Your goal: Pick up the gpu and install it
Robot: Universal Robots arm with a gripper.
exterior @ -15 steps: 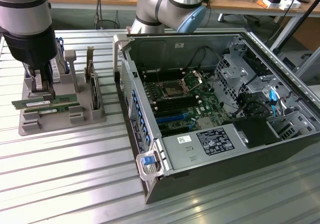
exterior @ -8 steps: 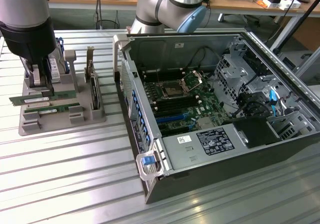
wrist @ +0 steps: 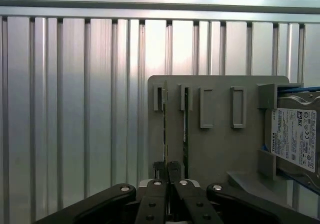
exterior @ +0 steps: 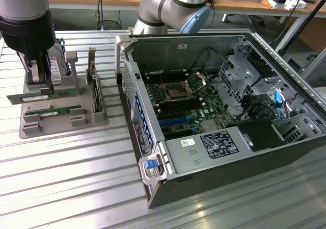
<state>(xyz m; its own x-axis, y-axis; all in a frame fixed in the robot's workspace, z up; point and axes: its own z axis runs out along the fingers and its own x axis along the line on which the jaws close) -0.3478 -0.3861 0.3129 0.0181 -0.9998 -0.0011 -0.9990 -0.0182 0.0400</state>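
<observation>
The arm [exterior: 175, 4] rises from the far side of the ribbed metal surface [exterior: 76, 188], behind the open computer case [exterior: 239, 165]. It reaches across to the exterior view's left. There its thick wrist section [exterior: 23, 15] points straight down over a grey holder [exterior: 61, 124] that stands on the surface beside the case. The tool hangs vertically, with the jaws aimed at the holder from above.

In the wrist view the black linkage arms spread out to both sides, and the two fingertips [wrist: 160, 168] are drawn together with hardly a gap between them. They sit over the end of a slot in the holder [wrist: 220, 149]. A thin green stick is pinched between them, and how high they hang above the holder cannot be told.

The memory module [exterior: 53, 110], a thin green stick, is held on edge above the holder. In the wrist view it runs away from the fingertips, almost in line with them [wrist: 164, 129]. A second green stick [exterior: 62, 110] sits in the next slot, parallel and just beside it [wrist: 185, 119]. Beyond two bare slots lies the hard drive [exterior: 55, 68] in blue rails, its white label [wrist: 295, 134] facing up. An upright dark card [exterior: 95, 96] stands at the end of the holder nearest the case.
</observation>
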